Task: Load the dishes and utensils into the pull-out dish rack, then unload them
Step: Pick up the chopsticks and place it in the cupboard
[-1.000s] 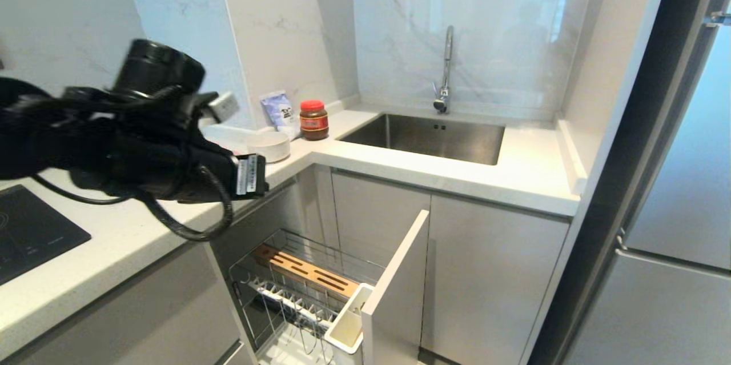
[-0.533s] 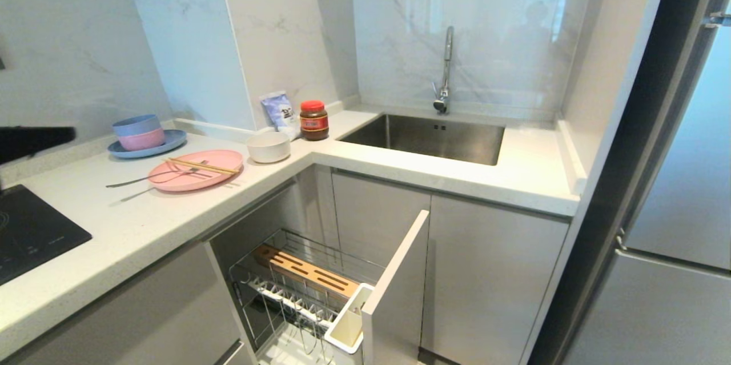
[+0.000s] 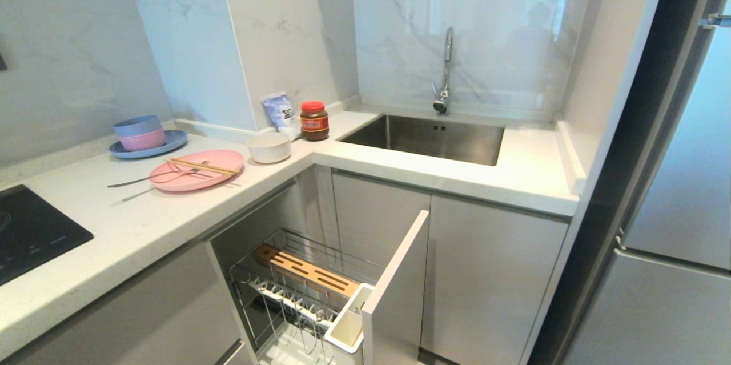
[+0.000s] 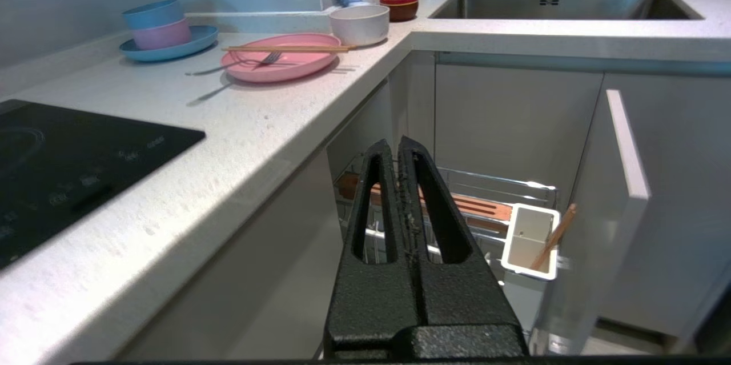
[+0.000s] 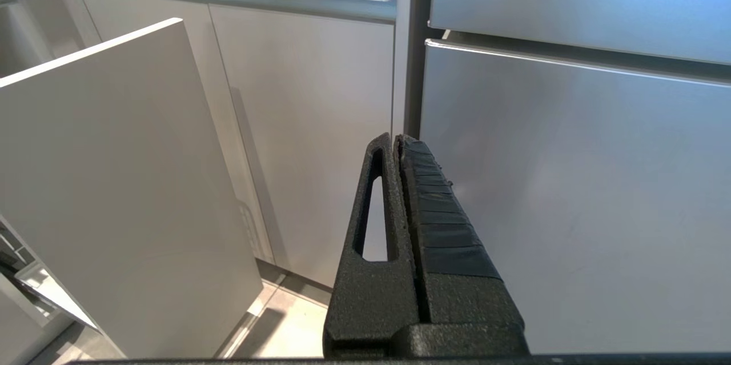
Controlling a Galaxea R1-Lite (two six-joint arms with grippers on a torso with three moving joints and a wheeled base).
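Observation:
The pink plate (image 3: 197,173) lies on the counter with the chopsticks (image 3: 203,166) and the fork (image 3: 149,176) across it. The fork's handle (image 3: 132,196) sticks out beside the plate. The cream bowl (image 3: 269,147) stands just right of it. Below the counter the pull-out dish rack (image 3: 305,272) stands pulled out, with its white cutlery tray (image 3: 346,325) behind the grey front panel (image 3: 397,291). A thin wooden stick (image 4: 553,237) leans in that tray (image 4: 531,242). My left gripper (image 4: 396,145) is shut and empty, low in front of the rack (image 4: 502,181). My right gripper (image 5: 398,137) is shut and parked by the fridge.
A blue plate with stacked blue and pink bowls (image 3: 143,133) sits at the back left. A red-lidded jar (image 3: 314,120) and a pouch (image 3: 280,111) stand near the steel sink (image 3: 428,136). A black hob (image 3: 28,233) lies at the left. The fridge (image 3: 674,211) stands to the right.
My left arm, which filled the left of the head view over the counter, has pulled back and dropped out of that view. The plate, utensils and bowl now show.

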